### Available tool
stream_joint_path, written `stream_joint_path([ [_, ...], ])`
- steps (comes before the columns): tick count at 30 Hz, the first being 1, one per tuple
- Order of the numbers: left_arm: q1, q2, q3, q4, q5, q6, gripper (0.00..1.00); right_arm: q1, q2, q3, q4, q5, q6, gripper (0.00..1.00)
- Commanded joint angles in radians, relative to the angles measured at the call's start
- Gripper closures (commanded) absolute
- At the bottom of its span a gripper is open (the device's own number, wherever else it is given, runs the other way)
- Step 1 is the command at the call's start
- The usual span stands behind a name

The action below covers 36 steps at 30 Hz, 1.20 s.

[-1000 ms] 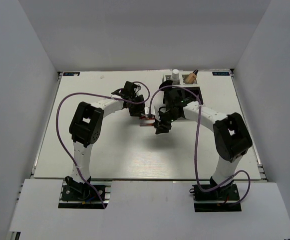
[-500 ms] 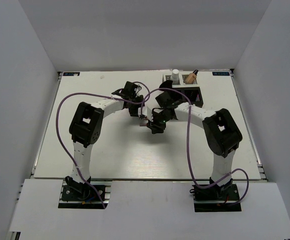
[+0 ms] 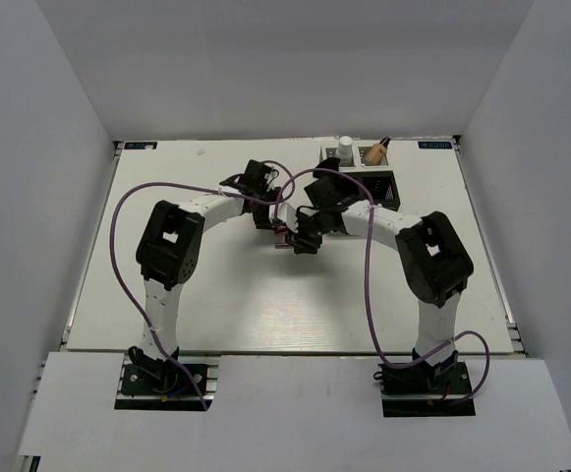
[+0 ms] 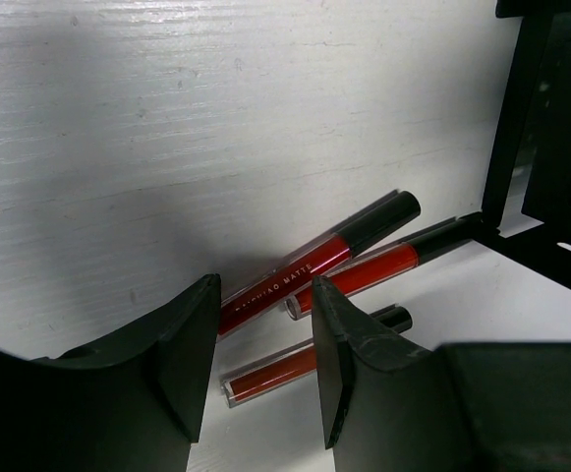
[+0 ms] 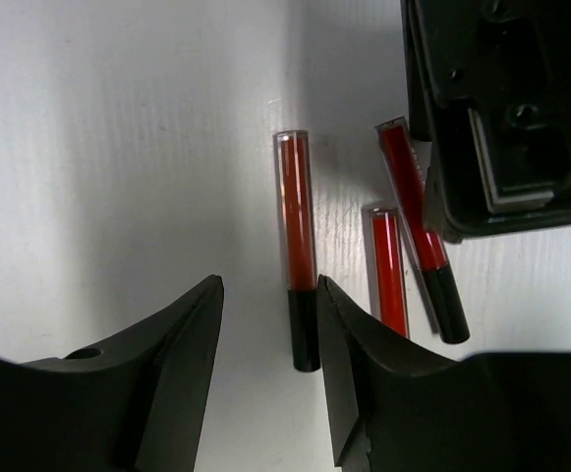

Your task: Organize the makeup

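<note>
At mid-surface, left hand: open to a moderate gap and holding nothing, low over the white surface.
Between its fingers: the lone red tube, black-capped, lay flat across the gap (whether it touched either finger cannot be told).
Just beyond: the two other red tubes lay flat side by side at a slant, close together, black caps toward the right hand.
Right hand: also open about as wide and gripping nothing, facing the left hand from the other side of the tubes.
In its gap: the lone red tube's black cap end reached in between the fingertips, closer to the right-side finger, with the clear end pointing away.
Beside that: the other two tubes lay to one side, one of them partly hidden under the left hand's black body.
Far right of the surface: a black mesh box stood by the back edge, partly hidden by the right arm.
At the box's back: a white-capped bottle stood upright and a tan bottle leaned beside it.
</note>
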Motion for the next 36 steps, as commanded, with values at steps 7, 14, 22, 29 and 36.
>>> stream_joint_path([
  [7,0.002,-0.019,0.029,-0.1,-0.078,-0.004,0.47,0.01,0.071,0.085,0.002,0.002,-0.031,0.5],
  [14,0.002,-0.012,0.043,-0.111,-0.084,0.0,0.47,0.011,0.107,0.099,-0.007,-0.001,-0.044,0.51],
  [22,0.002,-0.008,0.046,-0.118,-0.087,0.0,0.47,0.014,0.132,0.093,-0.024,0.005,-0.056,0.56],
  [29,0.011,-0.007,0.049,-0.124,-0.092,0.0,0.47,0.019,0.121,0.053,-0.043,-0.003,-0.077,0.85],
  [36,0.011,-0.008,0.044,-0.12,-0.087,0.0,0.47,0.011,0.022,-0.009,-0.133,-0.126,-0.143,1.0],
])
